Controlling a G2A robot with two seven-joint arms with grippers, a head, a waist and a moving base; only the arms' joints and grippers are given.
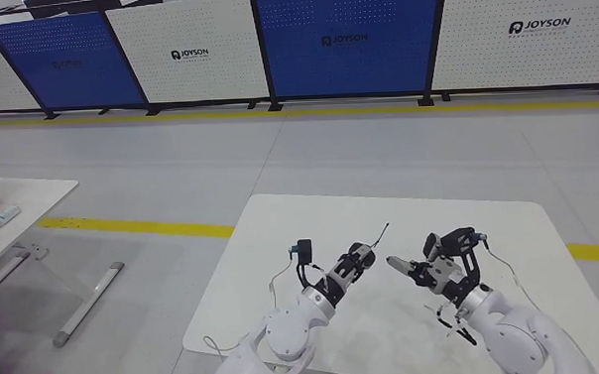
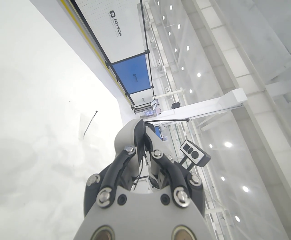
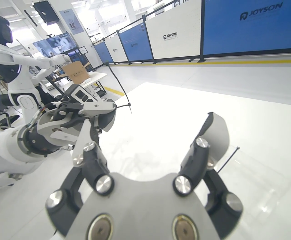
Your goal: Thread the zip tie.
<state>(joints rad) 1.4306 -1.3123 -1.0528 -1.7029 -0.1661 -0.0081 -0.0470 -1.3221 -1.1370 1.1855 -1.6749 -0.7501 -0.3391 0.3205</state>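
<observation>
One tie (image 3: 227, 159) near splayed right end effector (image 1: 400, 269); left end effector (image 1: 366, 251) clamps zip tie (image 3: 121, 86).

- We look down from above the arms onto the white table (image 1: 281, 237), with partition panels (image 1: 349, 36) beyond.
- Close behind the left gripper (image 2: 141, 130), we face up toward the ceiling (image 2: 227, 68).
- Close behind the right gripper (image 3: 150, 123), we face across the table; all views share the panels.

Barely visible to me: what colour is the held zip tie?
Black zip tie, clearest in right wrist view.
</observation>
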